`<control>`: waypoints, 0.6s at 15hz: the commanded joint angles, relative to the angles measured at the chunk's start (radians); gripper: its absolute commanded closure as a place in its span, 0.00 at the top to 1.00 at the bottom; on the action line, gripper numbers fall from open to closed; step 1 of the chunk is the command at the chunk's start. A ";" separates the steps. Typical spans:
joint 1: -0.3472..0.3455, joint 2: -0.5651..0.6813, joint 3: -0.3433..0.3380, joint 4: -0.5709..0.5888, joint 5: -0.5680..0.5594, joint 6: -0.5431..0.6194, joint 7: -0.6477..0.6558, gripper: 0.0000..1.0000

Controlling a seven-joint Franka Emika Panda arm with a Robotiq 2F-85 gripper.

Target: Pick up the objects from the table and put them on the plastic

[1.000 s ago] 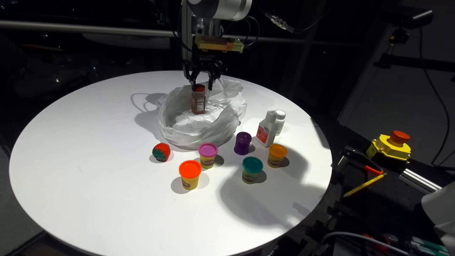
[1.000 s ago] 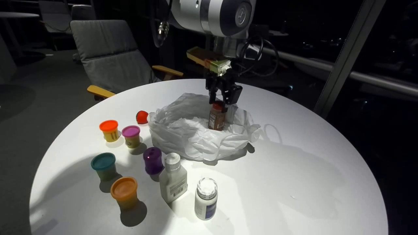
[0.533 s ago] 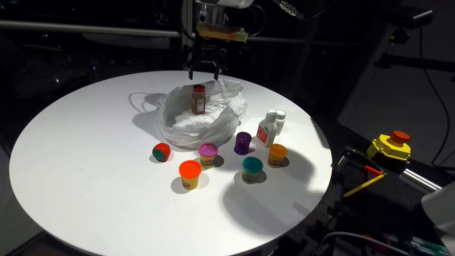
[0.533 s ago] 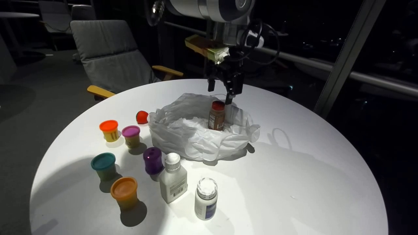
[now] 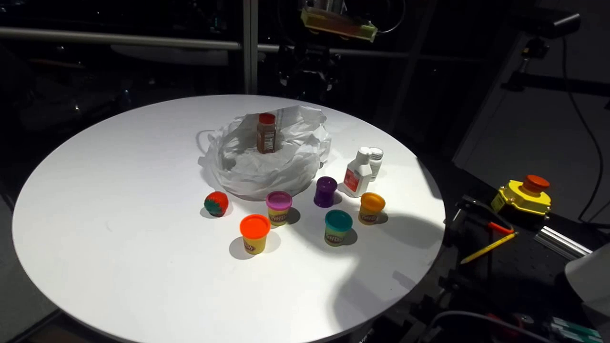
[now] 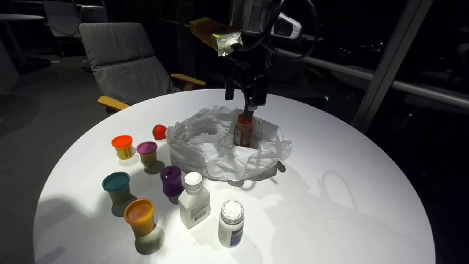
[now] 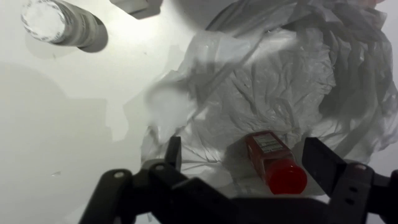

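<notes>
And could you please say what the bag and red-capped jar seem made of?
The bag seems thin, slightly shiny plastic film, given its crinkles and glints. The jar has smooth sides, plastic or perhaps glass; its gleaming red cap looks like glossy plastic.

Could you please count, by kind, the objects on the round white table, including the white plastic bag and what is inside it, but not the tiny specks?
Small round tubs with coloured lids: 4
White bottles with white caps: 2
Shiny purple round container: 1
Red strawberry with green top: 1
Reddish-brown jar with red lid: 1
Crumpled white plastic bag: 1
Total: 10
</notes>
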 commanded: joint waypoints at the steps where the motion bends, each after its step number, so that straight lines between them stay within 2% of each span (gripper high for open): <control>1: 0.032 -0.159 -0.045 -0.251 -0.060 0.077 0.057 1.00; 6: 0.036 -0.310 -0.079 -0.544 -0.224 0.166 0.110 1.00; 9: 0.014 -0.374 -0.057 -0.669 -0.244 0.252 0.059 1.00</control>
